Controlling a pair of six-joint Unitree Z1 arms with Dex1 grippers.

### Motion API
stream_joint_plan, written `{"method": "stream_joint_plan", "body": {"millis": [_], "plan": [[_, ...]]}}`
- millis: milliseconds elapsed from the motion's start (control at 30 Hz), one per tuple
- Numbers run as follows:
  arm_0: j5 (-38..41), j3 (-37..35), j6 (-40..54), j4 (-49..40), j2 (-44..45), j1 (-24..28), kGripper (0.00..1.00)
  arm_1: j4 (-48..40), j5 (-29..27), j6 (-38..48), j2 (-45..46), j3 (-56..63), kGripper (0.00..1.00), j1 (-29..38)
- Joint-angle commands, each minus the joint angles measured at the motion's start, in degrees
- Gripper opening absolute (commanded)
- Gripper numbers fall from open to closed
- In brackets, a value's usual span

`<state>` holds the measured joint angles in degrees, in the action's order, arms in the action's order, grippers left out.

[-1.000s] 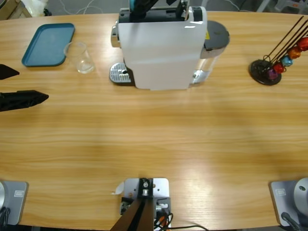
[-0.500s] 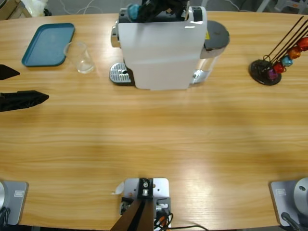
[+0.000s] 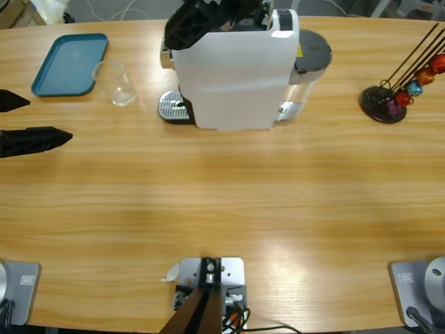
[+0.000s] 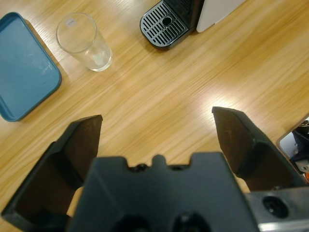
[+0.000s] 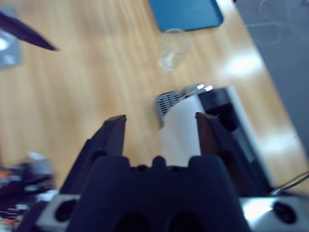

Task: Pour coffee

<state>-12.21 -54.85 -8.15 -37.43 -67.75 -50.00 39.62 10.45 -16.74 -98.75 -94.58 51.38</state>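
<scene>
My left gripper (image 4: 157, 130) gapes wide, empty, over bare table. Glass (image 4: 84, 42) stands upright ahead, just beside blue tray (image 4: 21, 67), drip grate (image 4: 164, 24) further right. No coffee visible (glass looks empty). Right gripper (image 5: 159, 128) open above coffee machine (image 3: 236, 69); left arm nearer glass.
</scene>
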Motion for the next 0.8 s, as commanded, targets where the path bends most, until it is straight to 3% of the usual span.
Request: {"method": "stream_joint_plan", "body": {"millis": [33,133,333,500,800], "plan": [[1.40,0.04,0.06,0.69,-1.37,0.52,0.996,-5.87,-12.09,40.19,12.55,25.18,0.000,-0.32],[5.16,-0.24,0.01,0.69,-0.08,0.24,0.991,-12.07,-20.47,45.82,13.42,29.66,0.000,-4.43],[6.44,0.36,0.05,0.60,2.85,0.06,0.987,-17.86,-28.35,48.89,12.46,25.07,0.000,-13.91],[6.86,1.31,0.06,0.69,1.73,0.05,0.988,-23.11,-24.97,52.01,12.16,22.42,0.000,-14.47],[7.30,1.06,0.15,1.29,1.16,0.03,0.987,-29.00,-24.55,64.75,5.67,17.83,0.000,-4.85]]}}
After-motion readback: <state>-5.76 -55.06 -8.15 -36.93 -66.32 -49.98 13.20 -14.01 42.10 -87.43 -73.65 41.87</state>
